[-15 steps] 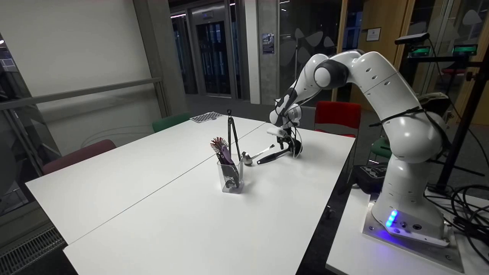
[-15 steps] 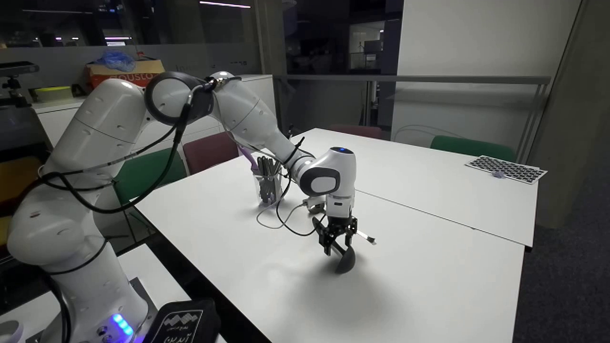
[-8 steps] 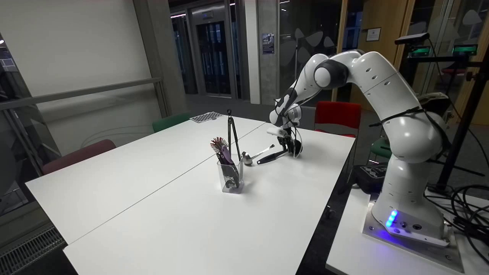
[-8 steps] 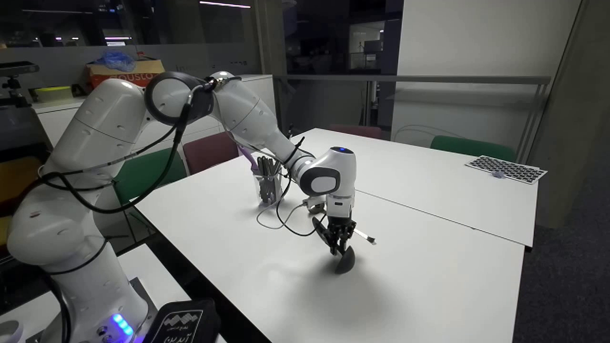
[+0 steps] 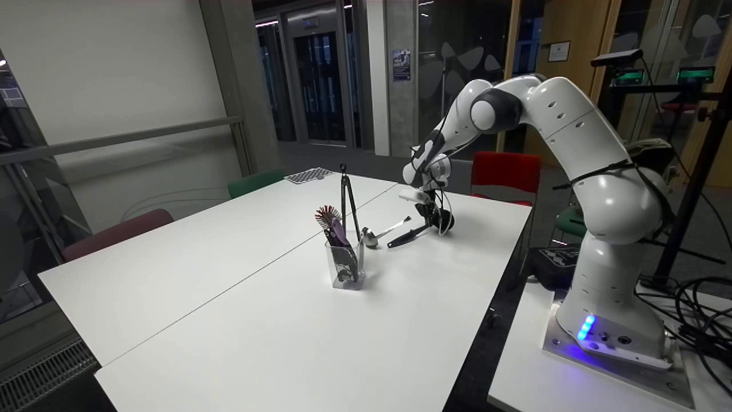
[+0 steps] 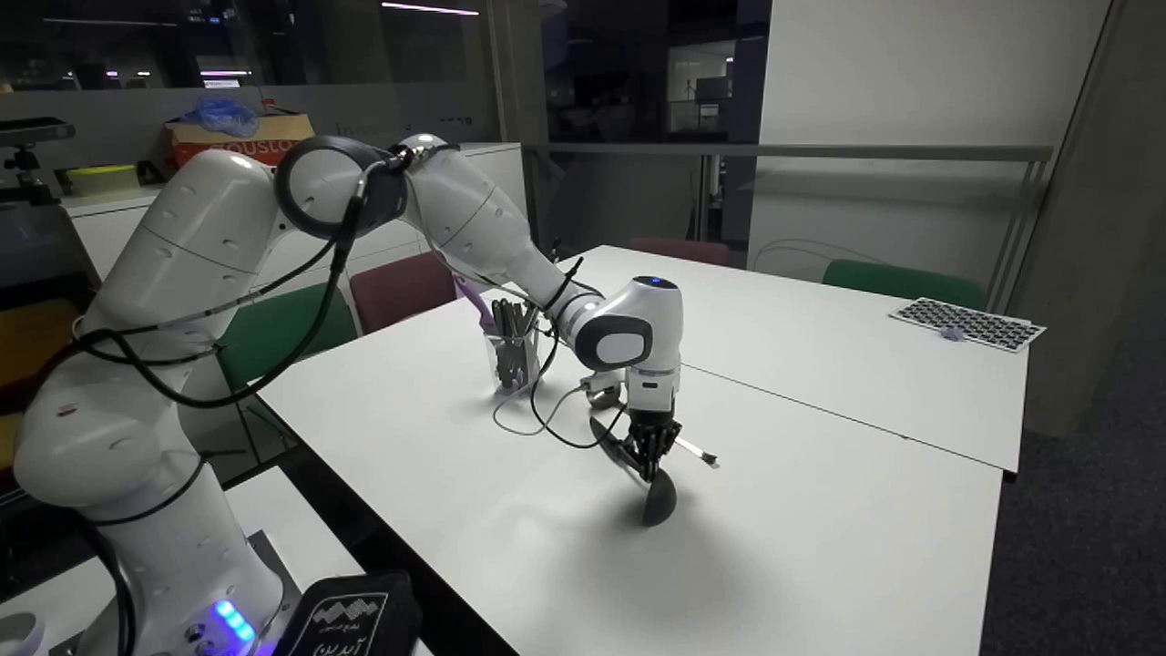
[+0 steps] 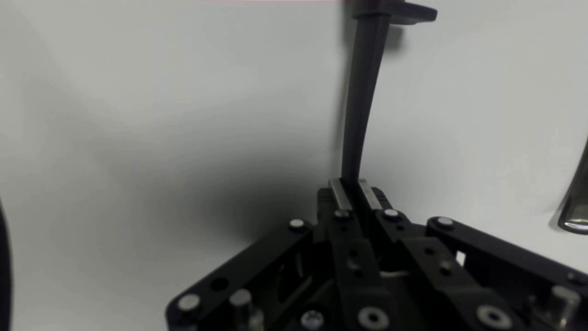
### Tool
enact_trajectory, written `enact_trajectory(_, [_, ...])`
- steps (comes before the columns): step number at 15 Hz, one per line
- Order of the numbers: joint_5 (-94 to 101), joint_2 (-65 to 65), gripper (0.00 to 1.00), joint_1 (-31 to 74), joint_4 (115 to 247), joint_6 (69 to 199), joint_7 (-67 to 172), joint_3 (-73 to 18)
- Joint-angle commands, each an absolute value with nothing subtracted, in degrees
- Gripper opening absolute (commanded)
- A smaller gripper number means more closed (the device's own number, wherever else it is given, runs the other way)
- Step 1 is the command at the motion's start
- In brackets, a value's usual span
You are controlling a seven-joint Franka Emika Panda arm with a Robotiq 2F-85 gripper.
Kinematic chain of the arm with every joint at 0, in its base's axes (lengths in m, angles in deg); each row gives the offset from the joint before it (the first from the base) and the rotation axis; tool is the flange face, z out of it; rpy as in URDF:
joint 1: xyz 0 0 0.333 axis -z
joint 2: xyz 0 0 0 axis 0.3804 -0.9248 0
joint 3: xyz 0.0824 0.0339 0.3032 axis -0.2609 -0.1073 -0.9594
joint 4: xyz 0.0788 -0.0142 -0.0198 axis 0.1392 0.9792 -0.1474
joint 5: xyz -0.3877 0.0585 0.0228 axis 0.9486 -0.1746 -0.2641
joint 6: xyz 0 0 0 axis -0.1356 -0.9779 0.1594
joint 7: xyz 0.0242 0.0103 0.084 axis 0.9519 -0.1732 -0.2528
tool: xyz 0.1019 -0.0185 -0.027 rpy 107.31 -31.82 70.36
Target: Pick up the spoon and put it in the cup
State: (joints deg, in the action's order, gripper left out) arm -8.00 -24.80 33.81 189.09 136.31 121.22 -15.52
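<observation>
While the gripper (image 7: 353, 193) is pinching a dark utensil (image 7: 363, 92) between nearly touching fingers, the utensil is extending toward twelve o'clock in the wrist view. In an exterior view, the metal spoon (image 5: 373, 237) is lying on the table (image 5: 257, 343) between one and two o'clock from the upright cup (image 5: 333, 266).

this looks like a meeting room in an office building, with a robot lab set-up inside. around a white worktop (image 5: 257, 337) stand a red chair (image 5: 506, 174), a green chair (image 6: 902, 281) and a maroon chair (image 6: 401, 292). a glass wall (image 5: 474, 28) runs behind, beside a wooden panel (image 5: 577, 23) bearing a notice (image 5: 559, 51), and a poster (image 5: 401, 64) hangs on a pillar (image 5: 402, 120). the lab side shows in the robot arm (image 5: 572, 117), the camera (image 5: 617, 58) on a stand (image 5: 695, 183), the cables (image 5: 703, 315) and a checkered board (image 6: 970, 322).
</observation>
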Motion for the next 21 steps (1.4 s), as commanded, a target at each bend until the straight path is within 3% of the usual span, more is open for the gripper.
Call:
enact_trajectory(1, [-8.62, -23.11, 0.01, 34.44, 189.83, 135.9, 118.55, -15.9])
enact_trajectory(9, [-2.07, -9.95, 0.02, 29.65, 199.93, 140.71, 117.84, -11.46])
enact_trajectory(14, [11.43, 0.23, 0.02, 25.43, 204.68, 139.14, 122.01, -6.82])
enact_trajectory(21, [34.3, 9.76, 0.02, 25.08, 205.66, 133.06, 134.58, -7.1])
